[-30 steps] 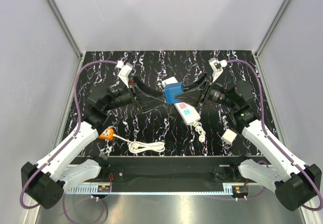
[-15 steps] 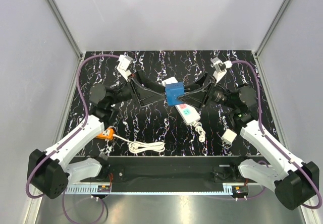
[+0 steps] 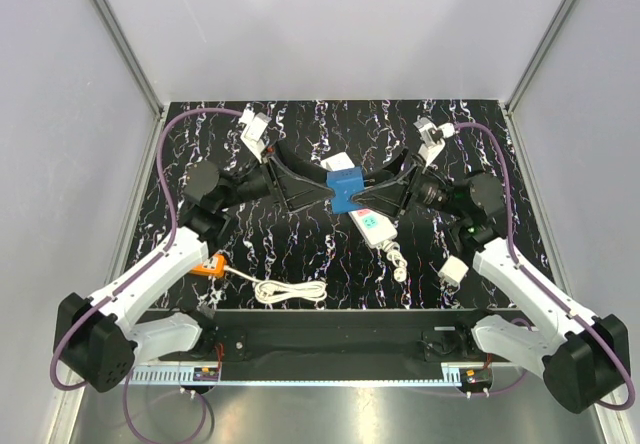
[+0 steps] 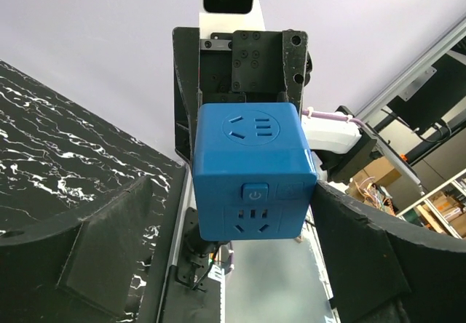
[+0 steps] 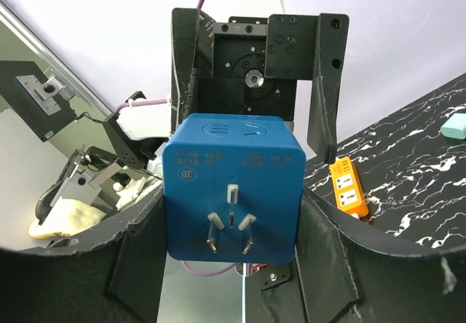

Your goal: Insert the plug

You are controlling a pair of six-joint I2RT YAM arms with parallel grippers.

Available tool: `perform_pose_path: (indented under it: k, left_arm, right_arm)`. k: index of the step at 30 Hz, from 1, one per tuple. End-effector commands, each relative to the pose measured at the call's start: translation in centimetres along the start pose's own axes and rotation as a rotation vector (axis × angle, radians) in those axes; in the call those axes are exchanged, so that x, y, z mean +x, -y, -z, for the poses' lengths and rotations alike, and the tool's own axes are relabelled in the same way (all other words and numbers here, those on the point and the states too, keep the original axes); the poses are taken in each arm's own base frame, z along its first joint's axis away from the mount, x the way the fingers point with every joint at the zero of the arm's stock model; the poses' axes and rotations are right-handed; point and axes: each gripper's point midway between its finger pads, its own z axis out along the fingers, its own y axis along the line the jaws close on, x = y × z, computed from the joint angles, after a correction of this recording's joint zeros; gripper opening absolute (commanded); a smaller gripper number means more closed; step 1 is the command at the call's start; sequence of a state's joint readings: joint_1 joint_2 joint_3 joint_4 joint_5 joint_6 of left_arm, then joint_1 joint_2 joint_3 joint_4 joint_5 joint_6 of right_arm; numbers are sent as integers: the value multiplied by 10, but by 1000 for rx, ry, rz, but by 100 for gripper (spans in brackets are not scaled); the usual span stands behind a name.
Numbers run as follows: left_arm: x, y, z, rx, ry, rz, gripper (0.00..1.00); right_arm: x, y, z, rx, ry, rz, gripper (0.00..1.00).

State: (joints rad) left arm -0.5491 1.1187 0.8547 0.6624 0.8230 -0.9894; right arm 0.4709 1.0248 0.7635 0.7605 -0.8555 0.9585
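Observation:
The plug [image 3: 345, 187] is a royal-blue cube held in the air over the middle of the table. My right gripper [image 3: 366, 198] is shut on it, and in the right wrist view both fingers press the sides of the plug [image 5: 231, 185], whose three prongs face that camera. My left gripper [image 3: 322, 193] stands open around the other end. In the left wrist view the plug [image 4: 251, 170] shows its sockets and power button, with a gap to the left finger [image 4: 109, 243]. The white power strip [image 3: 372, 222] lies on the table just below the plug.
An orange socket block [image 3: 210, 265] with a coiled white cord [image 3: 285, 289] lies at the front left. A small pale block [image 3: 453, 270] sits at the front right. A pale teal cube [image 5: 455, 125] shows at the right edge of the right wrist view.
My left arm has swung its wrist a little right and toward the back, keeping its fingers at the plug. The plug and my right gripper have barely moved.

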Motion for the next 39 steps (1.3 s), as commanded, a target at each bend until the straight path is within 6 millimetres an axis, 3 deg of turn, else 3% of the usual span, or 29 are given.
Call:
perform_pose_path:
  k: [1, 10, 14, 18, 19, 20, 23, 31, 34, 35, 36, 39]
  left_arm:
    - [-17, 17, -5, 42, 38, -89, 92]
    - [-8, 31, -11, 128, 15, -76, 78]
    - [-7, 41, -11, 200, 23, -61, 64]
    - [-5, 47, -10, 253, 16, 14, 41]
    - [-3, 44, -11, 255, 8, 30, 40]
    - [-3, 46, -10, 270, 10, 39, 41]
    - [0, 42, -11, 264, -2, 57, 69]
    - [6, 29, -12, 208, -11, 43, 72]
    - [7, 29, -13, 217, -16, 45, 62]
    - [7, 28, -13, 218, -20, 49, 53]
    - [9, 28, -14, 220, -30, 59, 35]
    - [12, 23, -17, 215, -57, 81, 2]
  right_arm:
    - [-13, -14, -3, -52, 36, 54, 0]
    - [-8, 1, -2, -17, 48, 50, 0]
    - [-2, 8, -1, -4, 40, 42, 0]
    - [2, 16, -1, 11, 42, 31, 0]
    - [2, 16, -1, 11, 40, 30, 0]
    - [3, 16, -1, 10, 37, 27, 0]
    - [3, 15, -1, 6, 34, 28, 0]
    - [2, 12, 0, 2, 34, 33, 0]
    - [3, 14, 0, 14, 34, 26, 0]
    - [2, 15, 0, 22, 40, 23, 0]
    - [3, 19, 0, 37, 36, 8, 2]
    - [4, 27, 1, 92, 33, -26, 30]
